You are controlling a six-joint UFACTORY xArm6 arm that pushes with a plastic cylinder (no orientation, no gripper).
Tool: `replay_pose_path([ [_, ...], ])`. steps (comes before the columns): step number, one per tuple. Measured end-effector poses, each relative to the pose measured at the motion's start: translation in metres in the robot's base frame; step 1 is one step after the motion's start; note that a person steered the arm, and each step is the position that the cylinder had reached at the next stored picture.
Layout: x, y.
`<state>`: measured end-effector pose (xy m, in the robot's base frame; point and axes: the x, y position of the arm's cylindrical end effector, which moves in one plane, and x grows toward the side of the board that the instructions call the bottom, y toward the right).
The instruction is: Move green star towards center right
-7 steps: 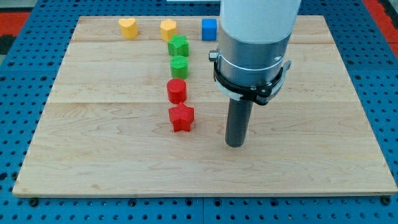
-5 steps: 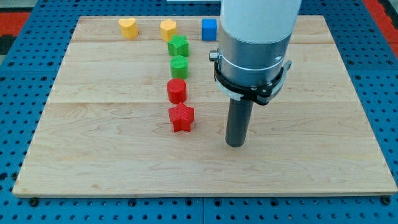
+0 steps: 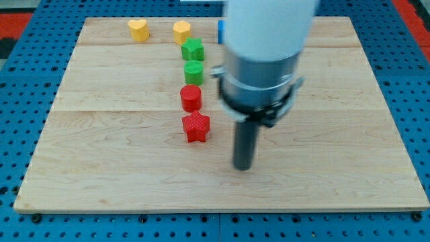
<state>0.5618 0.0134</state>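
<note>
The green star (image 3: 193, 49) sits near the view's top, left of centre, on the wooden board (image 3: 101, 148). A green round block (image 3: 193, 71) lies just below it. My tip (image 3: 243, 167) rests on the board well below and to the right of the green star, to the lower right of the red star (image 3: 196, 127). It touches no block. The arm's grey body blurs with motion and hides most of the blue cube (image 3: 220, 31).
A red cylinder (image 3: 191, 98) stands between the green round block and the red star. A yellow heart (image 3: 138, 29) and a yellow hexagon-like block (image 3: 181, 31) sit along the board's top edge. Blue pegboard surrounds the board.
My tip has moved a little to the view's left and slightly down. The arm now covers most of the blue cube. No block has moved.
</note>
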Motion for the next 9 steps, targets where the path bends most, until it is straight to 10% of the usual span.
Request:
replay_pose_path([
  [5, -0.011, -0.09],
  [9, -0.186, -0.166],
])
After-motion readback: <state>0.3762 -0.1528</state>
